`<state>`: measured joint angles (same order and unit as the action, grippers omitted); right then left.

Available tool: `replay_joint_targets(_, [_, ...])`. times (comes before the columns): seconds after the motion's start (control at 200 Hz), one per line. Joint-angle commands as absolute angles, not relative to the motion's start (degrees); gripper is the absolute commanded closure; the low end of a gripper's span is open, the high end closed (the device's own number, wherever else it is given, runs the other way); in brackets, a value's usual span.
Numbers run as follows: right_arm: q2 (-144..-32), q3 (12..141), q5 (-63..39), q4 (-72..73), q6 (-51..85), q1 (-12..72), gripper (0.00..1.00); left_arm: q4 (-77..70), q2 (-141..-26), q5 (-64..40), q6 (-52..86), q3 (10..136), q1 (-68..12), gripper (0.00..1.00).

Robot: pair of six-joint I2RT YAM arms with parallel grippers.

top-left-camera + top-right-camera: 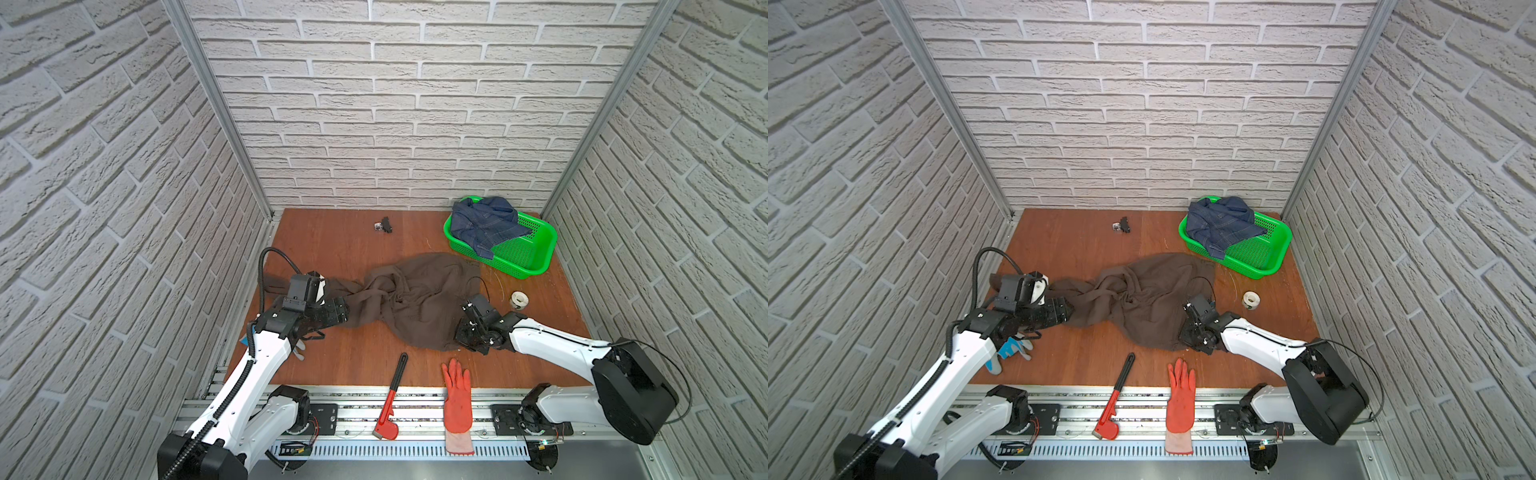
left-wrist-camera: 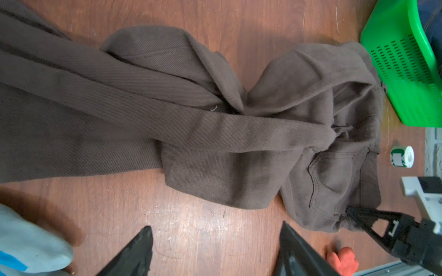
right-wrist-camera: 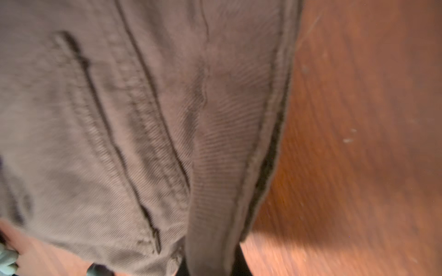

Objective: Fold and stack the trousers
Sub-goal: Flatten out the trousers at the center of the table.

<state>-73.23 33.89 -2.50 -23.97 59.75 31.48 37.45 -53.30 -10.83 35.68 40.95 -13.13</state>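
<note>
Nearest you, an orange rubber glove (image 1: 457, 399) and a red pipe wrench (image 1: 390, 403) lie side by side, apart, across the front edge of the brown wooden worktop (image 1: 332, 249), overhanging the metal rail. Behind them the dark brown trousers (image 1: 419, 299) sit crumpled mid-worktop, with the pocketed waist end toward your right arm and the twisted legs trailing toward your left arm. Your right end effector (image 2: 351, 212) is pinched closed on the near waist corner, and its wrist view shows the waistband running down between the fingers. Your left end effector (image 2: 216, 227) stands open with nothing in it, beside the leg fabric. A green perforated plastic basket (image 1: 536, 266) holding a blue denim garment (image 1: 486, 226) stands just beside the far end of the waist. A white tape roll (image 1: 519, 300) rests near the right arm. A blue-and-grey work glove (image 1: 1011, 347) lies under the left arm.
</note>
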Motion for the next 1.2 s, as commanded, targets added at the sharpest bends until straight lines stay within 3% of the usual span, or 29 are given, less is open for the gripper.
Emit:
replay_joint_targets(0.0, [-64.09,41.29,2.65,-30.88,55.43,32.43,0.94,32.77,-53.34,-12.58,37.54,38.56,-12.33,0.17])
replay_joint_targets(0.255, [-54.03,61.4,10.73,-48.48,49.1,32.46,0.94,22.46,-58.64,-16.47,40.99,32.2,-12.57,0.17])
replay_joint_targets(0.61, [-50.76,67.45,12.86,-46.89,47.19,32.43,0.95,8.02,-72.43,-16.16,44.03,30.15,-14.24,0.27])
replay_joint_targets(0.675, [-50.78,68.81,13.07,-47.52,46.86,32.43,0.94,6.64,-74.73,-15.29,43.91,30.46,-14.0,0.32])
replay_joint_targets(0.75, [-50.43,70.22,13.4,-48.11,46.34,32.43,0.95,6.56,-76.18,-14.24,43.31,31.61,-13.5,0.46])
replay_joint_targets(0.775, [-50.3,70.67,13.59,-48.31,46.17,32.43,0.94,6.79,-76.17,-13.8,43.1,32.12,-13.3,0.53])
replay_joint_targets(0.84, [-49.97,72.1,14.24,-49.22,45.72,32.43,0.94,8.36,-74.62,-12.79,42.11,33.71,-12.68,0.82])
replay_joint_targets(0.91, [-49.6,74.08,15.11,-50.58,45.25,32.43,0.95,12.63,-70.96,-11.49,40.25,36.51,-12.09,1.0])
replay_joint_targets(1.195, [-48.1,82.21,19.09,-56.41,43.28,32.26,0.94,40.84,-49.32,-1.76,30.32,57.26,-9.99,1.0])
